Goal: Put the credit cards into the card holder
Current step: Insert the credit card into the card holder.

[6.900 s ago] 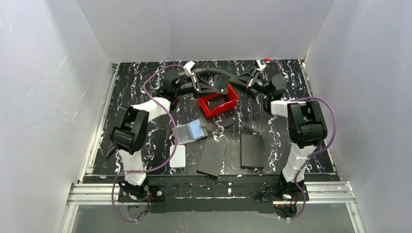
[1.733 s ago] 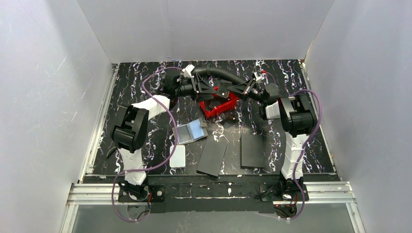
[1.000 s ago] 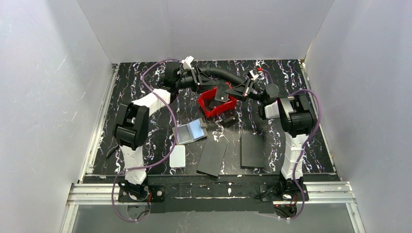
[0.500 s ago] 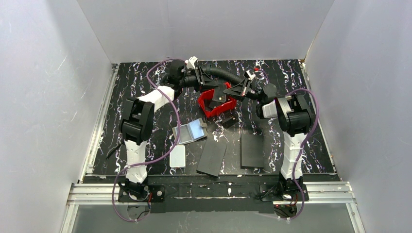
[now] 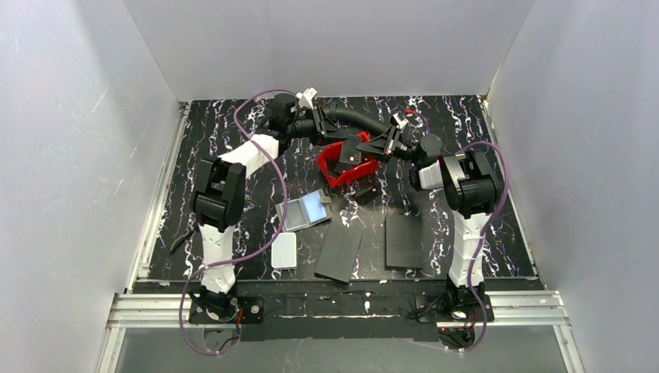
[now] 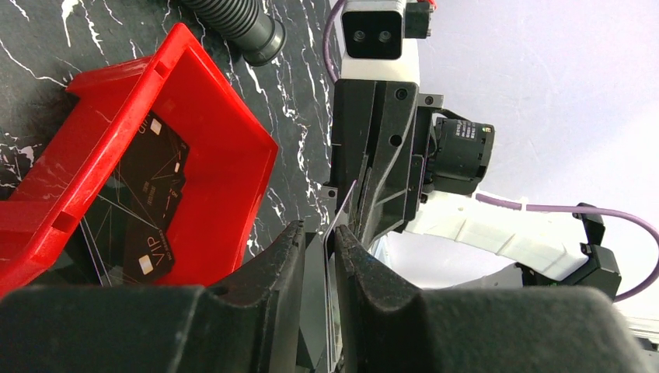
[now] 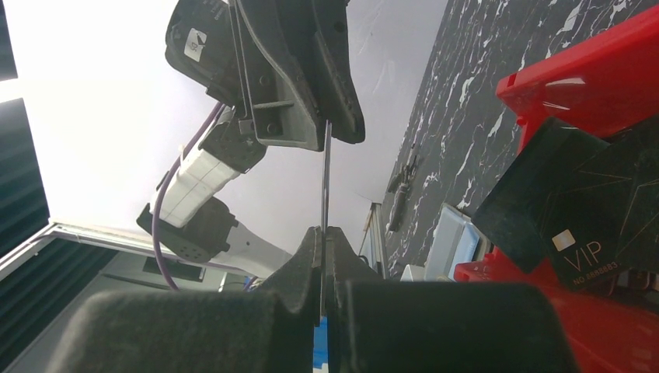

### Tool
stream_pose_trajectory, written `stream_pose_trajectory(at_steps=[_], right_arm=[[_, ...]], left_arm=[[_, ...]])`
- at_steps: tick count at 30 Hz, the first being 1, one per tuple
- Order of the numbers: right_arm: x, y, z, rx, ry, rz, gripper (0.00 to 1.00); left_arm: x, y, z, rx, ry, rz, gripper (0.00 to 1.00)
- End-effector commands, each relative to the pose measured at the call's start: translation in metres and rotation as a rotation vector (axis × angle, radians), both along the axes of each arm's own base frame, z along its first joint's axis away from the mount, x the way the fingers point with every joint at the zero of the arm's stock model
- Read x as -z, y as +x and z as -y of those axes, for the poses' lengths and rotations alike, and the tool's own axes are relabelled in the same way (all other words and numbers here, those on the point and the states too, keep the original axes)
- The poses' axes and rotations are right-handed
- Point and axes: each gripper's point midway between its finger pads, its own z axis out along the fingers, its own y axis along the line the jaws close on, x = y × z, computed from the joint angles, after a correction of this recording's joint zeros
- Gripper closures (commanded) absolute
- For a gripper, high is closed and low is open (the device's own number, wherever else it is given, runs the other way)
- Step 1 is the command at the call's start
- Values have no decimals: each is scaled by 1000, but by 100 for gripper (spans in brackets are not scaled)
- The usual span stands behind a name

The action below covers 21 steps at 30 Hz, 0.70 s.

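Note:
A thin credit card (image 7: 325, 171) shows edge-on, upright, with my right gripper (image 7: 324, 231) shut on its near end. Its far end sits between the fingers of my left gripper (image 6: 320, 231). There the card (image 6: 339, 214) lies against one finger, with a narrow gap to the other. Both grippers meet above the red tray (image 5: 332, 171), left gripper (image 5: 336, 134), right gripper (image 5: 374, 144). More black credit cards (image 6: 148, 202) marked VIP lie in the tray. The card holder (image 5: 303, 210) lies open on the table, silver-blue faces up.
Two flat black panels (image 5: 339, 250) (image 5: 404, 239) lie near the front. A white rounded box (image 5: 284, 250) sits front left. A black corrugated hose (image 5: 357, 118) runs behind the tray. White walls close in three sides.
My left gripper has moved right to meet the right gripper and has slightly opened its jaws around the card's end. The right gripper stays shut on the card.

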Motion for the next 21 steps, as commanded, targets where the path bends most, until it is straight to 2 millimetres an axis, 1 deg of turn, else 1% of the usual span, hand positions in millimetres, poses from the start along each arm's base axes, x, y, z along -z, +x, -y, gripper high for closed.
stream_pose_trajectory(at_steps=[1,3,4,6,7,9,10,13,16,19,21], right_arm=[[-16,-3,-4,-10,25,141,99],[-16,-4,-6,-13,25,140,99],[-15,-5,-6,-14,25,139,99],[-13,-4,-7,-12,21,133,99],[-10,-4,-7,-9,17,123,97],[-4,0,-7,3,3,97,88],[1,2,-7,17,-9,79,81],[21,11,-7,58,-64,7,65],[36,22,-4,103,-145,-31,59],[57,34,5,155,-292,-32,51],[63,42,13,190,-377,-42,45]], left_arm=[[-25,-4,3,20,-1,64,81],[-26,-5,4,25,-1,66,82],[-26,-5,5,27,-2,68,85],[-27,-4,4,17,3,75,100],[-27,-4,2,7,11,84,100],[-27,0,-1,-19,33,106,100],[-26,1,-1,-25,40,110,100],[-20,7,-1,-39,51,102,100],[-9,17,-1,-56,67,96,100],[-2,27,-2,-71,82,104,100],[3,33,-2,-79,87,100,100]])
